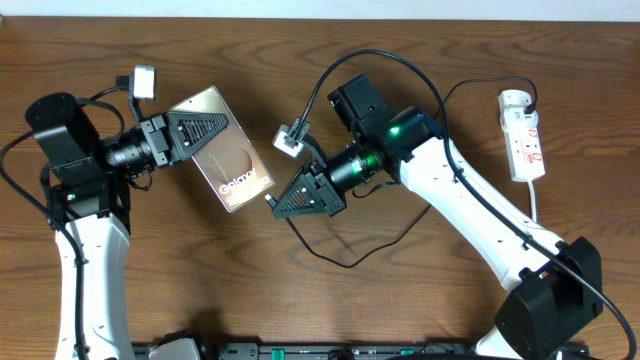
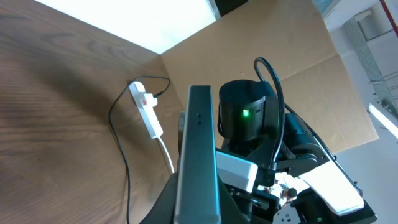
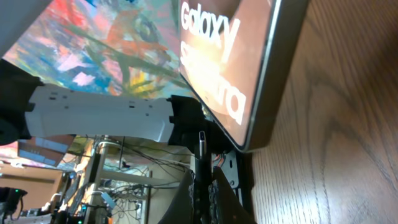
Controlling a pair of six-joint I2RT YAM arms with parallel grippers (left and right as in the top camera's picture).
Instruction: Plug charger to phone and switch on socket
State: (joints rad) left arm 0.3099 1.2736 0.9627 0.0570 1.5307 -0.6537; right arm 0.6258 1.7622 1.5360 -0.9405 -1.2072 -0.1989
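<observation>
Right gripper [image 3: 200, 182] is closest to the lens: jaws narrow, pinched on the charger [image 3: 202, 146], its small black plug tip sticking straight up out of the fingers. The tip sits just under the lower edge of the phone [image 3: 249, 62]; can't tell if it is touching. The left gripper [image 1: 215, 130] is clamped on the phone's opposite end and holds it tilted, gold-bronze screen up, left of table centre.

The table [image 1: 300, 310] is dark brown wood grain. The left wrist view shows brown board walls and a bright white strip beyond the table edge. A colourful painted panel fills the background of the right wrist view.

White "Galaxy" reads clearly on the phone's screen; the second line below it is only partly readable. The socket [image 1: 524, 135] lies well apart at the table's right side, with red marks, and its white cord [image 1: 535, 205] trails toward the near edge. The charger's thin cable loops across the wood below the right gripper.

The left arm [image 1: 90, 250] rises from the near-left, wrist turned right. The right arm [image 1: 480, 200] reaches diagonally from the near-right, wrist aimed down-left at the phone, with a green light lit.
</observation>
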